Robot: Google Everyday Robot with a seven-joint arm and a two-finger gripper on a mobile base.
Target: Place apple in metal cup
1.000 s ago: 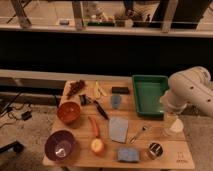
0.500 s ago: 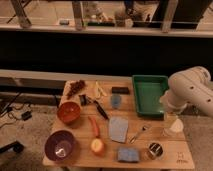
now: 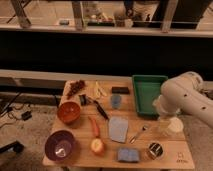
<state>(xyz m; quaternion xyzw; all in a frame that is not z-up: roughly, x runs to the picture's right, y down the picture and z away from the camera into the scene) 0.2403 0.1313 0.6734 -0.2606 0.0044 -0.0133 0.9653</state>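
Observation:
The apple (image 3: 97, 146), yellow with a red-orange blush, lies on the wooden table (image 3: 172, 156) near its front edge, left of centre. The metal cup (image 3: 155, 150), short and shiny with a dark interior, stands upright at the front right, well right of the apple. My white arm (image 3: 187, 97) reaches in from the right. Its gripper (image 3: 167, 120) hangs well above the table's right side, behind the metal cup and far right of the apple. It holds nothing that I can see.
A green tray (image 3: 149, 92) sits at the back right and a pale cup (image 3: 175, 125) by the gripper. A purple bowl (image 3: 61, 145), orange bowl (image 3: 69, 112), carrot (image 3: 94, 126), blue cloth (image 3: 118, 129), blue sponge (image 3: 129, 155) and spoon (image 3: 140, 133) crowd the table.

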